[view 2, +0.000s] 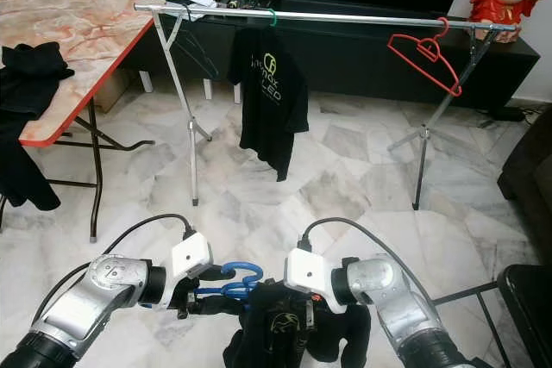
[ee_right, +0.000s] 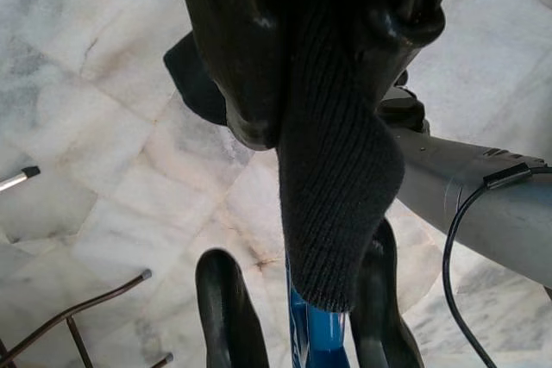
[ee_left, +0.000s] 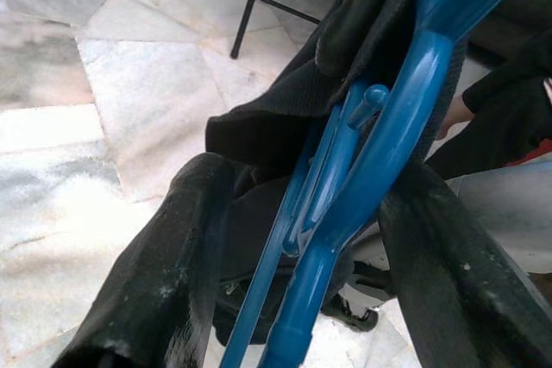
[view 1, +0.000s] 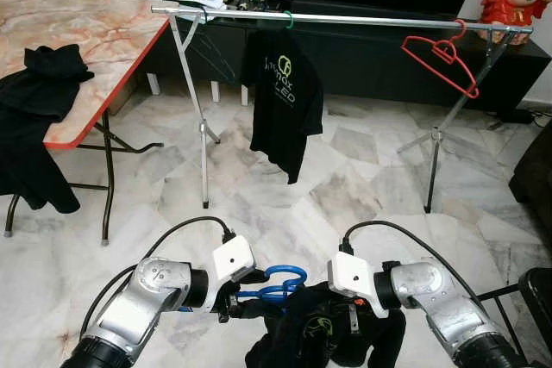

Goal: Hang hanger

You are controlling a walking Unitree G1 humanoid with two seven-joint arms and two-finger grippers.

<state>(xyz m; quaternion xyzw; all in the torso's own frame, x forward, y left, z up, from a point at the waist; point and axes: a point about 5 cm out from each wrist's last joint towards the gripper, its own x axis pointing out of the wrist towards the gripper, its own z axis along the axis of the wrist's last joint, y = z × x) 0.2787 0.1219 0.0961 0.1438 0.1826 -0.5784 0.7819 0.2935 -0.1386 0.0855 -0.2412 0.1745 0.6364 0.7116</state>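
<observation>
The blue hanger [view 1: 280,284] was gripped at its body by the left gripper [view 1: 235,297], near the robot. A black shirt [view 1: 323,333] on it was pinched by the right gripper [ee_right: 321,109]; the rail [view 1: 345,19] stood far ahead

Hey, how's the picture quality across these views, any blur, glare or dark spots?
Left eye view: evenly lit and sharp, soft sheen on the marble floor. Left wrist view: blue hanger crisp, the near fingers soft. Right wrist view: black shirt close up and dark, its knit still sharp; floor bright.
</observation>
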